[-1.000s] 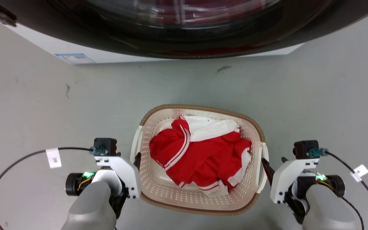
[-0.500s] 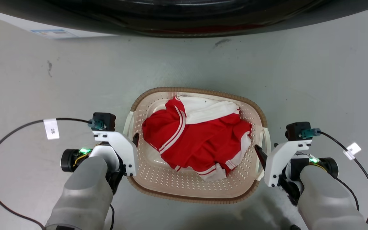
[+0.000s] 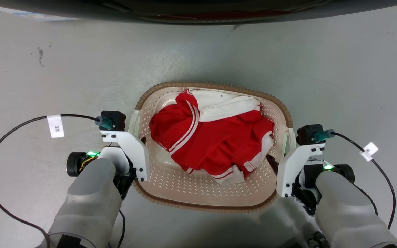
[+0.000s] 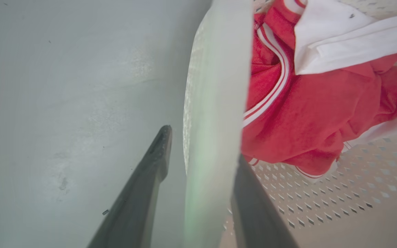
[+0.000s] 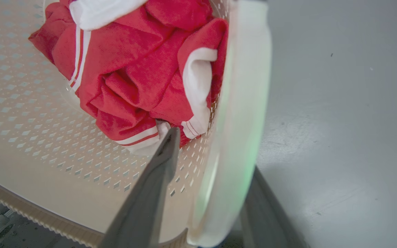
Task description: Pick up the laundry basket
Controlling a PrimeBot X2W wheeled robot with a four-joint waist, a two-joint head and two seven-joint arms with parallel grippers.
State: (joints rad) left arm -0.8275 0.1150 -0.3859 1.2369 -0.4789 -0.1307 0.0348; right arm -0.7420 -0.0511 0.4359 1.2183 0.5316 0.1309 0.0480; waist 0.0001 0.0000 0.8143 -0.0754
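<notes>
Grey floor (image 3: pixel 47 51); left hand (image 4: pixel 202 144), right hand (image 5: pixel 215 150) part-open astride laundry basket (image 3: pixel 205 196) handles (image 3: pixel 285 141).

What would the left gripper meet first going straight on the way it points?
The white side handle of the laundry basket: the left gripper straddles it, one finger outside over the floor, one inside. Straight on, the handle's far end probably comes first; depth is unclear.

The laundry basket (image 3: pixel 198 194) is smooth cream plastic, faintly glossy on its perforated walls; its rim (image 3: pixel 219 84) is brown, moulded rough like weave, its handle (image 4: pixel 215 103) smooth white plastic. The garment (image 3: pixel 215 144) inside is soft matt cloth. The floor (image 3: pixel 64 69) is smooth, hard, dully shiny
</notes>
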